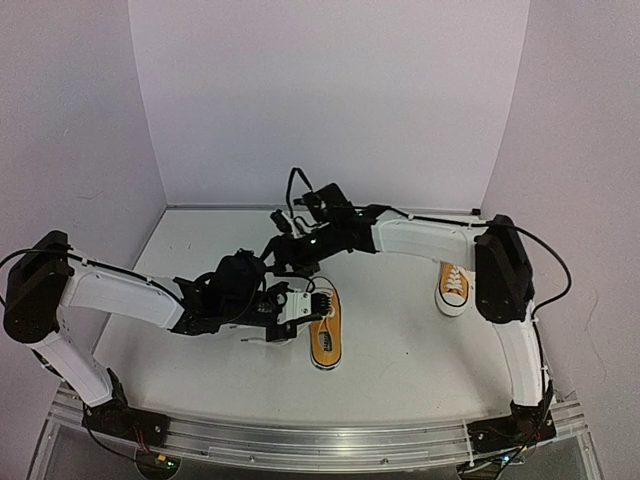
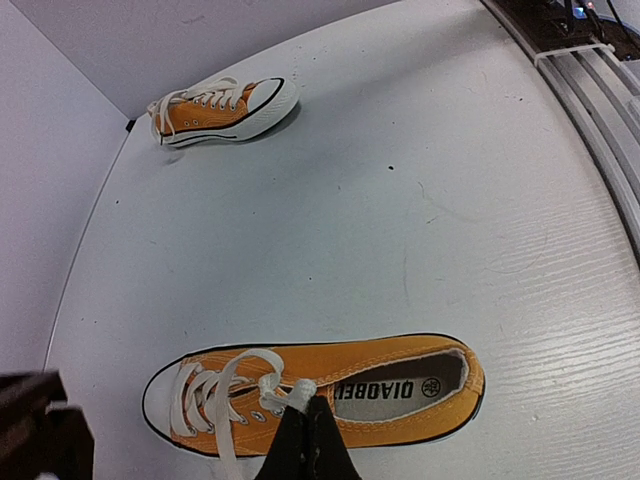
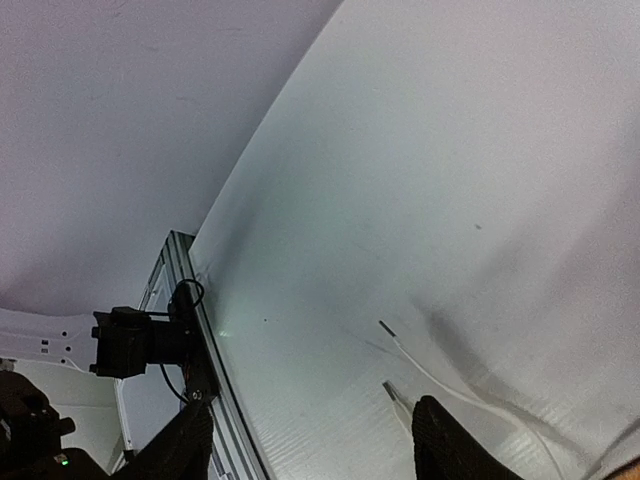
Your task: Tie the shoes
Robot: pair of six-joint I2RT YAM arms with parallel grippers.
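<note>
Two orange-yellow shoes with white soles lie on the white table. The near shoe (image 1: 324, 340) (image 2: 330, 390) lies in the middle. My left gripper (image 1: 303, 304) (image 2: 306, 408) is shut on a fold of its white lace (image 2: 290, 397) beside the eyelets. The other shoe (image 1: 453, 285) (image 2: 220, 108) lies at the right with loose laces. My right gripper (image 1: 281, 254) (image 3: 315, 440) hovers above the left arm's wrist, left of the near shoe. It is open, with nothing between its fingers (image 3: 452, 442). Two lace ends (image 3: 392, 337) lie on the table below it.
The metal rail (image 3: 200, 330) (image 2: 590, 80) runs along the table's near edge, with the left arm's base (image 3: 130, 340) on it. Pale walls close in the table on three sides. My two arms cross closely over the middle of the table.
</note>
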